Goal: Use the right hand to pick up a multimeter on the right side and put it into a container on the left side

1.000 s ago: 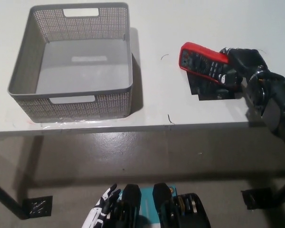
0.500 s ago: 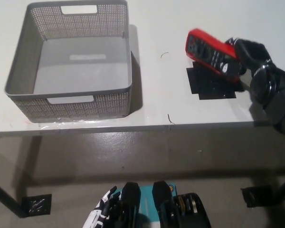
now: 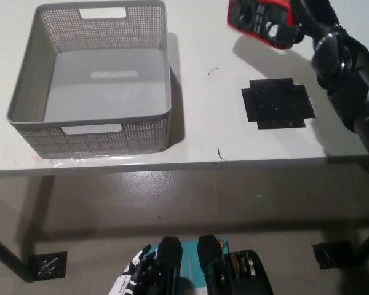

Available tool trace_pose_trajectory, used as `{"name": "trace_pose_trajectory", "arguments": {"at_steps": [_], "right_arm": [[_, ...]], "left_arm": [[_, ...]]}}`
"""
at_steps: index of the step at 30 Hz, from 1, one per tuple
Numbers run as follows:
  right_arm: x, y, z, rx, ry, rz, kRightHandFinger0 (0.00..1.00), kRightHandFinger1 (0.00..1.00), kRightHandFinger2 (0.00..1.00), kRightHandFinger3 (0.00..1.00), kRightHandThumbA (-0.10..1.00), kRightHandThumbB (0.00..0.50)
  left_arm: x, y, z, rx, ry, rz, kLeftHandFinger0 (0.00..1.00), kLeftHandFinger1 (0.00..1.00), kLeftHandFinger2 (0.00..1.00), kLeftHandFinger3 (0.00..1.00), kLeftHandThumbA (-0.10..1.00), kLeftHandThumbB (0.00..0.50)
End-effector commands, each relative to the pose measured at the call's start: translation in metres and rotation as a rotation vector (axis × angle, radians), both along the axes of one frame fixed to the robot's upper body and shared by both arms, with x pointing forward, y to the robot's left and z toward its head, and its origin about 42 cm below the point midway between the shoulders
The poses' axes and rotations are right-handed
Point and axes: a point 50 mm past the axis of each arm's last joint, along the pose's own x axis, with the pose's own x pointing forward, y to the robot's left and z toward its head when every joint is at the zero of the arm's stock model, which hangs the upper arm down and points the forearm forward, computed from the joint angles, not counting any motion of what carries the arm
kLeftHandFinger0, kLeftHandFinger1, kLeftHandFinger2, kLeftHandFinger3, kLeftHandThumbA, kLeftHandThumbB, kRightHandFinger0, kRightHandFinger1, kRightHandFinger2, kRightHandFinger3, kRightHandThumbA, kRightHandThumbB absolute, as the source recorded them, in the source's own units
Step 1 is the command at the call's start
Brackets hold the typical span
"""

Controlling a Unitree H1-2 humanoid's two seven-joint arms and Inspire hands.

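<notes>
The red multimeter (image 3: 262, 23) hangs in the air near the top edge of the head view, held at its right end by my black right hand (image 3: 315, 21), which is shut on it. It is well above the white table and casts a shadow there. The grey perforated container (image 3: 92, 80) stands on the table's left side, far to the left of the multimeter, with nothing inside. My white left hand (image 3: 130, 281) rests low at the bottom edge, below the table; only a small part of it shows.
A black cross-shaped tape mark (image 3: 277, 103) lies bare on the white table (image 3: 209, 135) at the right. The table's front edge runs across the middle of the picture, with grey floor below.
My right hand has lifted the multimeter off the black tape mark and carried it up and slightly left. The tape mark is now fully uncovered.
</notes>
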Motion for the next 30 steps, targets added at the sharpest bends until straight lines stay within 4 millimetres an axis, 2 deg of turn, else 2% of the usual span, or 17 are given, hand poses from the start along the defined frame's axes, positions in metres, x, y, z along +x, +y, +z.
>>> {"name": "trace_pose_trajectory", "arguments": {"at_steps": [1,2,3,4,5,6,7,8,9,11,13,14,17,20,22,26,30], "right_arm": [[0.001,0.042,0.079,0.055,-0.189,0.124,0.00,0.44,0.85,0.81,-0.10,0.170],[0.000,0.052,0.080,0.064,-0.184,0.139,0.00,0.43,0.84,0.80,-0.10,0.206],[-0.001,0.062,0.082,0.067,-0.187,0.161,0.06,0.47,0.85,0.79,-0.10,0.249],[-0.002,0.067,0.082,0.072,-0.192,0.170,0.01,0.34,0.69,0.67,-0.10,0.238],[-0.004,0.076,0.081,0.083,-0.199,0.188,0.00,0.26,0.61,0.60,-0.10,0.203],[-0.005,0.082,0.082,0.089,-0.201,0.198,0.00,0.24,0.60,0.59,-0.10,0.196],[-0.007,0.094,0.081,0.098,-0.200,0.218,0.00,0.22,0.60,0.58,-0.10,0.170],[-0.010,0.107,0.082,0.102,-0.199,0.232,0.00,0.24,0.68,0.64,-0.10,0.162],[-0.013,0.119,0.083,0.104,-0.207,0.258,0.00,0.27,0.74,0.70,-0.10,0.177],[-0.018,0.138,0.087,0.114,-0.212,0.296,0.00,0.29,0.79,0.76,-0.10,0.176],[-0.024,0.162,0.090,0.113,-0.215,0.336,0.00,0.29,0.79,0.75,-0.10,0.161],[-0.027,0.169,0.089,0.113,-0.218,0.345,0.00,0.30,0.79,0.75,-0.10,0.176],[-0.033,0.184,0.089,0.114,-0.233,0.377,0.00,0.29,0.79,0.77,-0.10,0.180],[-0.039,0.199,0.098,0.132,-0.245,0.403,0.00,0.30,0.76,0.88,-0.10,0.108],[-0.041,0.204,0.103,0.133,-0.256,0.419,0.00,0.31,0.77,0.89,-0.10,0.111],[-0.048,0.215,0.116,0.129,-0.284,0.451,0.00,0.34,0.82,0.89,-0.10,0.117],[-0.049,0.213,0.137,0.110,-0.331,0.465,0.00,0.31,0.77,0.87,-0.10,0.123]], "left_arm": [[-0.005,0.002,0.002,-0.017,-0.032,-0.002,1.00,1.00,1.00,1.00,1.00,0.294],[-0.007,0.002,0.002,-0.013,-0.028,-0.002,1.00,1.00,1.00,1.00,1.00,0.294],[-0.008,0.002,0.003,-0.011,-0.025,-0.002,1.00,1.00,1.00,1.00,1.00,0.303],[-0.009,0.003,0.003,-0.012,-0.020,-0.002,1.00,1.00,1.00,1.00,1.00,0.314],[-0.010,0.003,0.002,-0.013,-0.012,0.001,1.00,1.00,1.00,1.00,1.00,0.329],[-0.011,0.003,0.002,-0.013,-0.008,0.004,1.00,1.00,1.00,1.00,1.00,0.329],[-0.013,0.002,0.001,-0.001,-0.013,0.006,1.00,1.00,1.00,1.00,1.00,0.333],[-0.014,0.002,0.001,0.006,-0.014,0.004,1.00,1.00,1.00,1.00,1.00,0.327],[-0.014,0.001,0.001,0.018,-0.018,0.000,1.00,1.00,1.00,1.00,1.00,0.325],[-0.012,0.001,0.001,0.013,-0.025,-0.002,1.00,1.00,1.00,1.00,1.00,0.336],[-0.014,-0.001,0.001,0.014,-0.025,-0.004,1.00,1.00,1.00,1.00,1.00,0.350],[-0.016,0.000,0.000,0.015,-0.021,-0.008,1.00,1.00,1.00,1.00,1.00,0.361],[-0.018,0.001,-0.002,0.017,-0.015,-0.017,1.00,1.00,1.00,1.00,1.00,0.336],[-0.020,0.000,-0.004,0.020,-0.021,-0.023,1.00,1.00,1.00,1.00,1.00,0.281],[-0.021,-0.001,-0.004,0.008,-0.011,-0.031,1.00,1.00,1.00,1.00,1.00,0.304],[-0.026,-0.002,-0.007,0.004,0.001,-0.037,1.00,1.00,1.00,1.00,1.00,0.284],[-0.031,-0.002,-0.009,0.011,0.000,-0.030,1.00,1.00,1.00,1.00,1.00,0.283]]}}
